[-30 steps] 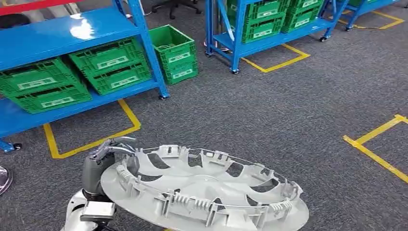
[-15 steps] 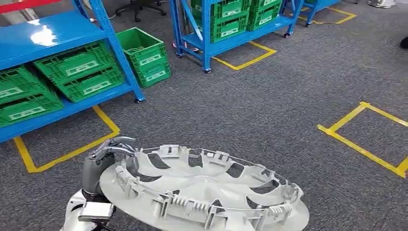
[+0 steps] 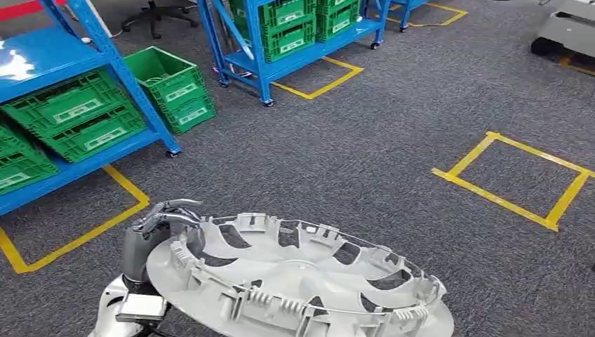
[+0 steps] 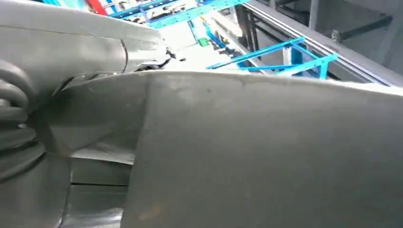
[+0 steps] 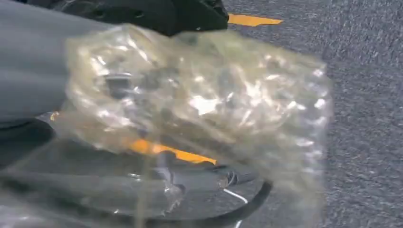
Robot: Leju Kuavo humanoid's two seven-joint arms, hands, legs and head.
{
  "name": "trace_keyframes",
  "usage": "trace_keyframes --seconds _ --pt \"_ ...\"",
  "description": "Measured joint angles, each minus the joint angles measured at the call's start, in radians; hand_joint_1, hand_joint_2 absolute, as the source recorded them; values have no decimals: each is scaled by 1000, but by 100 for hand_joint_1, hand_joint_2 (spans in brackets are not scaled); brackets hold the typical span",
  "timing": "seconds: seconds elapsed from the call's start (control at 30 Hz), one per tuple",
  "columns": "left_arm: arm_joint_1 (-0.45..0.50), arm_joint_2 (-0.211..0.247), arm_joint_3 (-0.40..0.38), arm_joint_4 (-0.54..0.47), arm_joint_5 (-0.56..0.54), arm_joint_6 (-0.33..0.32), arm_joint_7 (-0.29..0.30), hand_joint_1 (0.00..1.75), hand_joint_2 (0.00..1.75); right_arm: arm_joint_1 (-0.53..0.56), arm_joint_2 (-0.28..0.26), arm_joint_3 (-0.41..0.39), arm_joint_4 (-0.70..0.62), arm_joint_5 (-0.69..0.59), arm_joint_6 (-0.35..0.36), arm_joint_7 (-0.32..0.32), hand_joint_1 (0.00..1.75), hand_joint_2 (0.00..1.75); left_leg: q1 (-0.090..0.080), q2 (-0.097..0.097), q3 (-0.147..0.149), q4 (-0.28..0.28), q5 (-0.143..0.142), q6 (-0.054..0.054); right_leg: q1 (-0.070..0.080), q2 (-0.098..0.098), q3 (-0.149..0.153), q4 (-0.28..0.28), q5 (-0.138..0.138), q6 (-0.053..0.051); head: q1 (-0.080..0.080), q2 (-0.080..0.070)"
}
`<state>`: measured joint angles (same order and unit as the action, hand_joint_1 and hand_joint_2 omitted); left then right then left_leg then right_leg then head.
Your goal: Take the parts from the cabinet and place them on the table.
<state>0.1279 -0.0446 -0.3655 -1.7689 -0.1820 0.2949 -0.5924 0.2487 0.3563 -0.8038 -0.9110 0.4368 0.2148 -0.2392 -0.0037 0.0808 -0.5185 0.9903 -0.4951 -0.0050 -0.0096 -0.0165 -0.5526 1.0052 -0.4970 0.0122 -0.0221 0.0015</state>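
A large silver-grey wheel cover lies flat low in the head view, inner side with clips facing up. My left hand grips its rim at the left, fingers curled over the edge. In the left wrist view the cover's smooth grey face runs close past my left hand. The right wrist view is blurred: a clear plastic bag with small parts inside sits between the grey thumb and dark fingers of my right hand, above the carpet.
Blue shelves with green crates stand at the left, a green crate on the floor beside them. A second blue rack stands farther back. Yellow tape squares mark the grey carpet. A grey cart is at the far right.
The camera has turned: shelves, crates and tape marks slid left in the picture, and a grey cart came in at the right. My left hand and the wheel cover keep their place.
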Motion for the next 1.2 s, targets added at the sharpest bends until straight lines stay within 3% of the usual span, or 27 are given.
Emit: trace_keyframes --seconds 0.07,0.13,0.17,0.2,0.23,0.3,0.33,0.37,0.43,0.5,0.53,0.57,0.6,0.67,0.7,0.73,0.77,0.83,0.87,0.9,1.0,1.03,1.07,1.1,1.13,1.17,1.2 --pt "0 1 0 0 -2 -1 0 175 175 -2 0 -1 0 0 0 -1 0 0 5 -49 -18 46 -50 -14 -4 11 -2 -2 6 -11 -4 0" --pt "0 1 0 0 -2 -2 0 175 175 -4 0 -1 1 2 0 -2 0 0 7 -70 -90 214 -140 -16 -2 24 -9 -1 10 -17 -3 0" --pt "1 1 0 0 -2 -2 0 175 175 -4 0 -2 1 2 0 -2 0 0 7 -72 -126 293 -167 -15 -1 32 -13 -1 11 -19 -3 0" --pt "2 1 0 0 -2 -3 0 175 175 -3 0 -2 1 3 0 -3 0 0 7 -72 -141 325 -169 -13 1 41 -14 -1 13 -21 -3 0" --pt "2 1 0 0 -2 -5 1 175 175 -3 0 -3 2 3 0 -3 0 0 7 -73 -131 308 -144 -9 2 51 -14 -1 13 -21 -3 0" --pt "2 1 0 0 -3 -5 2 175 175 -3 0 -3 3 3 0 -5 0 0 5 -84 -56 154 -49 4 5 72 -10 0 16 -20 -3 0" --pt "2 1 0 0 -3 -5 2 175 175 -4 1 -3 3 3 0 -6 0 0 4 -106 -12 66 -8 14 5 81 -8 -1 17 -19 -3 0" --pt "1 2 0 0 -3 -5 2 175 175 -6 3 -3 5 3 0 -7 0 0 3 -136 9 23 -13 25 8 86 -10 1 18 -16 -1 0" --pt "0 1 0 0 -4 -6 2 175 175 -6 3 -3 6 3 0 -7 0 0 2 -127 10 2 -17 22 4 99 -25 3 24 -5 -3 0" --pt "0 1 0 0 -5 -6 2 175 175 -1 3 -4 6 3 1 -8 0 0 -1 -117 9 -5 -9 26 1 111 -29 -4 33 9 -2 0" --pt "-1 1 1 0 -5 -7 2 175 175 -2 3 -6 7 3 0 -8 0 0 8 -104 13 -20 2 27 2 97 -41 2 27 10 -2 0" --pt "-1 0 0 0 -5 -8 2 175 175 -2 3 -8 7 3 0 -8 0 0 8 -96 13 -22 4 31 4 58 -53 30 1 15 0 0" --pt "-1 0 0 -1 -4 -8 2 175 175 -4 3 -9 7 3 0 -8 0 0 8 -89 11 -22 5 32 3 39 -80 88 -35 20 6 0" --pt "1 0 1 0 -5 -9 2 175 175 -6 3 -10 8 5 0 -9 0 0 6 -66 8 -20 5 32 -1 26 -158 259 -110 29 5 0" --pt "2 1 1 0 -6 -10 2 175 175 -6 3 -11 8 6 0 -9 0 0 6 -56 6 -20 5 32 -2 25 -182 310 -121 33 6 0" --pt "2 1 1 1 -6 -11 2 175 175 -5 3 -11 8 7 0 -10 0 0 6 -46 7 -20 5 32 -4 23 -177 304 -106 35 6 0" --pt "2 1 1 1 -6 -11 2 175 175 -4 3 -11 9 9 1 -10 0 0 7 -38 8 -20 4 30 -6 20 -149 256 -74 37 6 0" --pt "1 1 1 1 -5 -13 2 175 175 -5 2 -12 9 11 0 -11 0 0 8 -23 12 -17 -1 22 -11 -7 -40 64 9 40 5 0" --pt "1 1 1 1 -6 -14 2 175 175 -7 3 -12 10 12 1 -11 0 0 6 -15 12 -13 -5 16 -7 -38 -12 7 -5 42 6 0" --pt "0 1 1 1 -6 -14 2 175 175 -11 2 -12 10 14 1 -13 0 0 -2 -12 6 -2 -11 8 -6 -21 -4 1 3 23 6 0" --pt "0 0 0 1 -6 -14 2 175 175 -9 2 -13 13 18 1 -13 0 0 0 2 10 -3 -10 1 -1 -2 -13 9 2 8 6 0" --pt "-1 0 0 1 -6 -14 2 175 175 -9 2 -14 13 18 1 -13 0 0 3 4 10 0 -15 -5 -4 4 -12 6 5 -2 5 0" --pt "-1 1 0 1 -6 -14 2 175 175 -9 3 -15 13 19 1 -13 0 0 6 -25 3 19 -39 -11 -5 10 -13 6 7 -6 4 0" --pt "-1 1 0 1 -6 -14 1 175 175 -10 2 -16 13 19 1 -14 0 0 8 -52 -23 82 -84 -14 -5 16 -15 6 9 -12 2 0" --pt "0 1 0 1 -6 -14 1 175 175 -12 2 -16 13 19 1 -14 0 0 8 -64 -61 167 -129 -14 -4 23 -17 6 10 -15 3 0" --pt "1 1 0 1 -6 -14 1 175 175 -12 2 -16 13 20 1 -14 0 0 8 -70 -99 250 -164 -14 -2 31 -20 6 11 -18 2 0" --pt "1 1 0 1 -6 -14 1 175 175 -12 2 -18 13 20 1 -13 0 0 8 -71 -130 313 -181 -12 0 40 -22 6 12 -20 3 0"
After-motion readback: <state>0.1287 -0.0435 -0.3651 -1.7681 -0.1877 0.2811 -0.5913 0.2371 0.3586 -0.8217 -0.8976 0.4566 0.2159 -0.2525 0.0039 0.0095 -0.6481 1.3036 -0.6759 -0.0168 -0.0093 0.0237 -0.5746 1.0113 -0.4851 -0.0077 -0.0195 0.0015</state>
